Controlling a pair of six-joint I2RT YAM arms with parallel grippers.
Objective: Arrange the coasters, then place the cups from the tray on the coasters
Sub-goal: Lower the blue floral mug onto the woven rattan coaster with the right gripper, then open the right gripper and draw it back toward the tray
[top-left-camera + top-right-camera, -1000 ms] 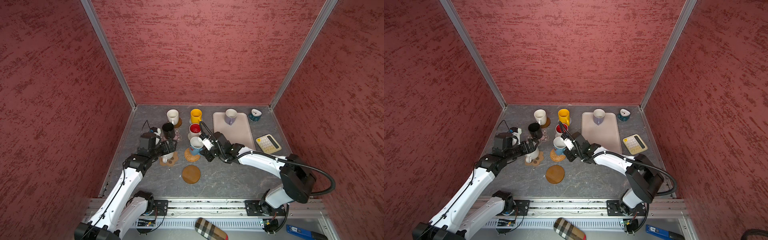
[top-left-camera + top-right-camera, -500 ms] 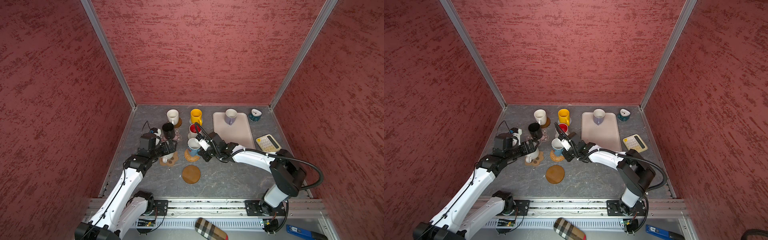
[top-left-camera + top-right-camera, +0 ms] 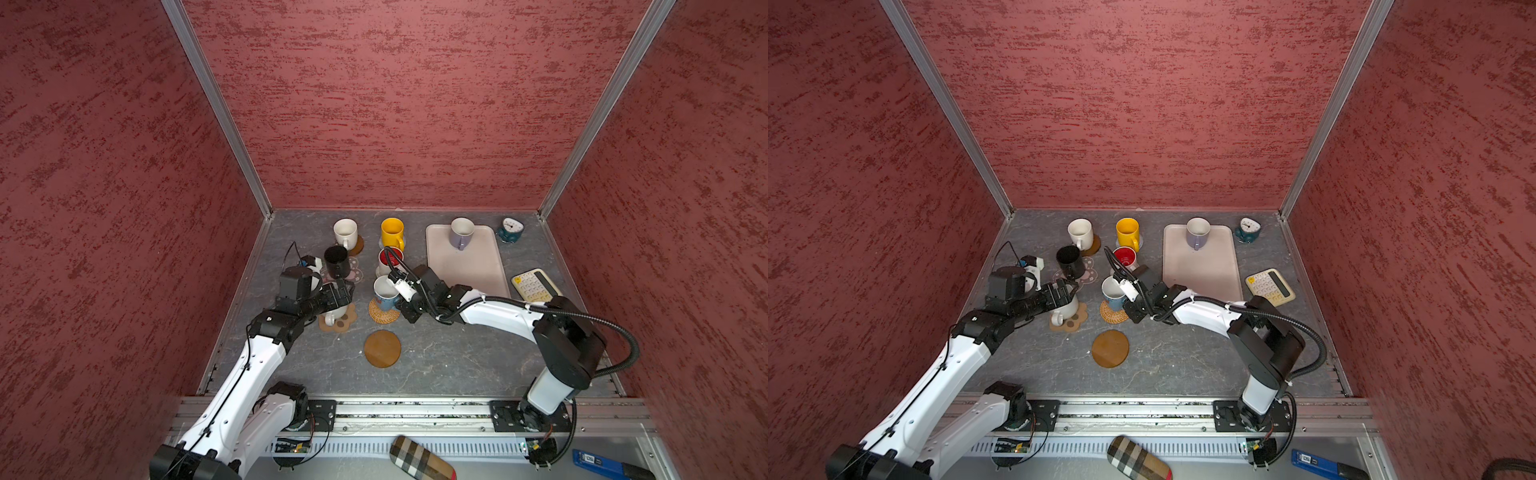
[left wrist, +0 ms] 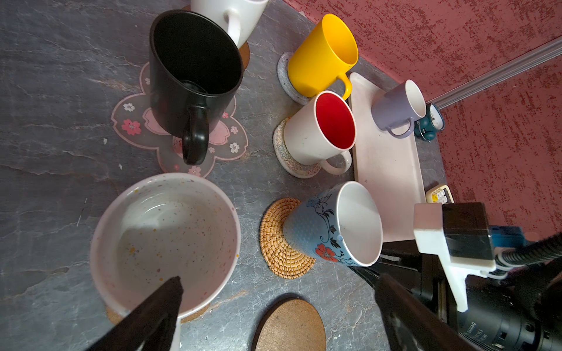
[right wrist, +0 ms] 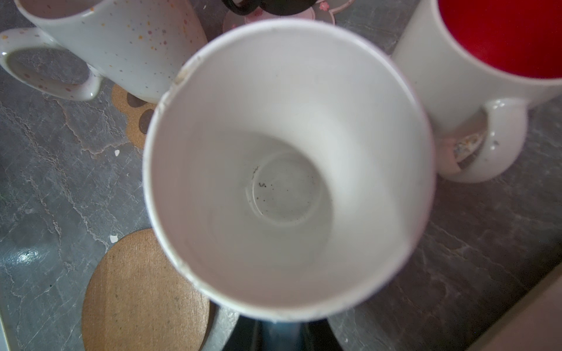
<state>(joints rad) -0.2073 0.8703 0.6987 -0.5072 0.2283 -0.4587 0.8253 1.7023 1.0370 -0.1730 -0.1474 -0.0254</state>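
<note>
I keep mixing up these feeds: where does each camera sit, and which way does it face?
Top view: high at the front, looking down and back; both arms, tray.
Top view: beside it, same aim; both arms, tray.
Left wrist: faces the speckled mug past the open left gripper.
Right wrist: looks into the blue floral mug past the right gripper.
Shared: both wrist views show the red-lined mug.

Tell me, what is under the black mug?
The black mug stands on a pink flower coaster. Its petals stick out; the middle is hidden under the mug.
</note>
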